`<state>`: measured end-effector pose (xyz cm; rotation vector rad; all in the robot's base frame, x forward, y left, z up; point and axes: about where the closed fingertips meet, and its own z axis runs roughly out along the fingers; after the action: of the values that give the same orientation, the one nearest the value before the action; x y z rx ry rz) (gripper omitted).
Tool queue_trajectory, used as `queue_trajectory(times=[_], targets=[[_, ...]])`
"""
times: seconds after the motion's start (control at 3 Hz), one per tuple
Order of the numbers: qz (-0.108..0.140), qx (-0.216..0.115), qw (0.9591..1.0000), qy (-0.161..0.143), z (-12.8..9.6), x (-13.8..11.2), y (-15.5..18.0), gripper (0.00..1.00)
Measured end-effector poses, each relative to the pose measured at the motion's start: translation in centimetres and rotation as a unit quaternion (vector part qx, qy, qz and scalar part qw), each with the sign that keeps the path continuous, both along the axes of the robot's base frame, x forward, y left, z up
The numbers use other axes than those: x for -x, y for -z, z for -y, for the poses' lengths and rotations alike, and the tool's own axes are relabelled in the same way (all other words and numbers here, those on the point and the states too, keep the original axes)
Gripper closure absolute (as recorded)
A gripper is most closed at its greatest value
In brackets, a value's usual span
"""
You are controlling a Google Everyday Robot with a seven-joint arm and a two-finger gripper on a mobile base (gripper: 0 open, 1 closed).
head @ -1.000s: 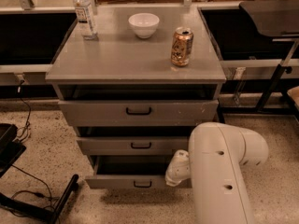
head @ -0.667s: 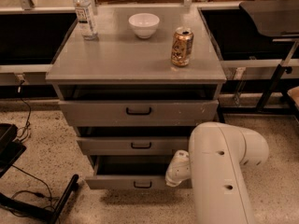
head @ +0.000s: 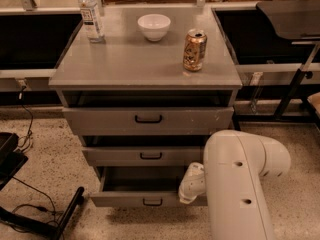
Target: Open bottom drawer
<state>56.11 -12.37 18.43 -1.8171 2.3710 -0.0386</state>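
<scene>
The bottom drawer point(head: 125, 199) is the lowest grey front of the cabinet, with a small black bar handle point(head: 152, 202). It stands pulled out, its dark inside showing behind the front. The middle drawer point(head: 120, 156) and the top drawer point(head: 100, 120) above it stick out less. My white arm point(head: 240, 184) comes in from the lower right. My gripper point(head: 190, 186) is at the right end of the bottom drawer, at its top edge; its tips show to the left of the arm.
On the cabinet top point(head: 125, 59) stand a water bottle point(head: 91, 14), a white bowl point(head: 154, 26) and a soda can point(head: 194, 50). Black cables and a stand leg point(head: 65, 214) lie on the speckled floor at the left. Dark tables flank the cabinet.
</scene>
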Motion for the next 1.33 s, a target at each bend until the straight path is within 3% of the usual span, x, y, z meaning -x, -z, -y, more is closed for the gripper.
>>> queue_trajectory(times=[1.33], targets=[[-0.014, 0.030, 0.9994, 0.008, 2.7, 1.7, -1.3, 1.00]])
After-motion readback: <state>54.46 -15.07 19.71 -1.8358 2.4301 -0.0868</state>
